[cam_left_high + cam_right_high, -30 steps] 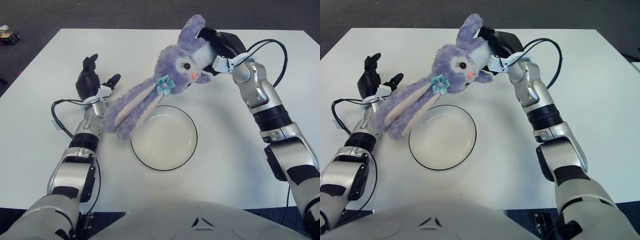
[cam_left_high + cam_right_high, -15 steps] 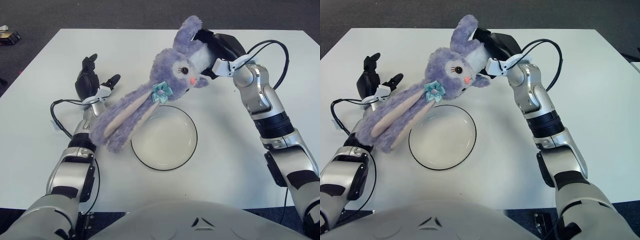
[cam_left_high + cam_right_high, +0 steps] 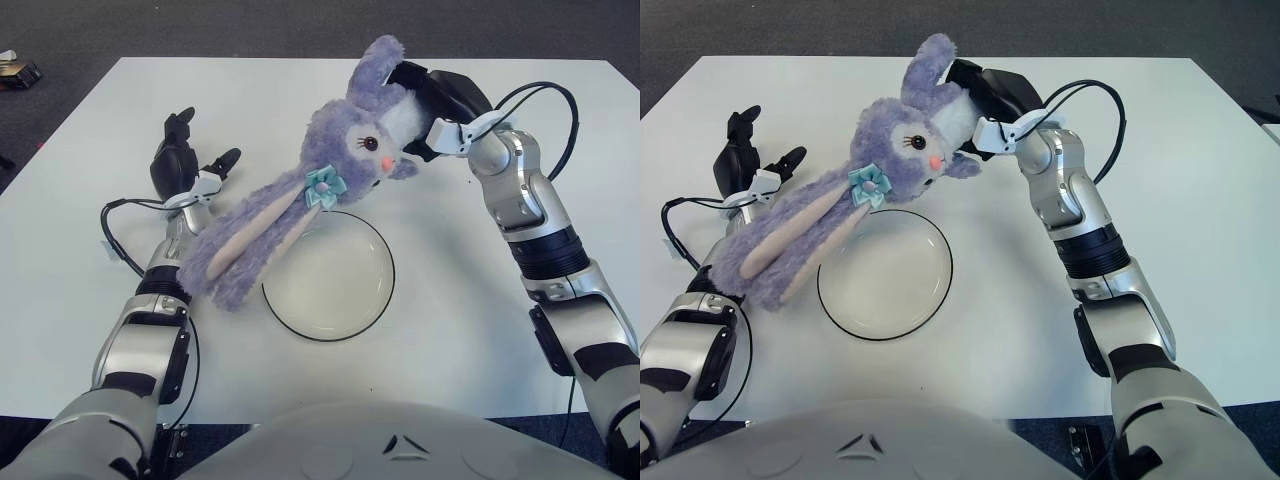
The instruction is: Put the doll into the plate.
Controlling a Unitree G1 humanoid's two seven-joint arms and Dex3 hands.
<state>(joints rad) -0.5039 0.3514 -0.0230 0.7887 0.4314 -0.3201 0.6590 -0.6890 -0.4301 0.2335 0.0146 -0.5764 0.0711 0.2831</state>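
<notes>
Left eye view shows the right hand (image 3: 425,95) closed on the body of a purple rabbit doll (image 3: 340,165), holding it up over the white table (image 3: 480,290). The doll sits directly at that hand, on its left side: the white body is in the fingers, the face with its pink nose turns toward the camera, and one short arm sticks up beside the hand. Two long ears, purple outside and pale pink inside, trail down and to the left, with a small teal flower at their base. They pass across the far left rim of the clear round plate (image 3: 372,300) and their tips show in front of the left forearm. Whether the ears touch the plate or the arm cannot be told. Most of the plate's inside is uncovered.

The left hand (image 3: 180,165) shows left of the doll, fingers spread and holding nothing.

At the far left edge of this view a small dark object (image 3: 15,72) lies on the floor beyond the table. Right eye view does not show it, but takes in more of the table to the right of the right arm.
</notes>
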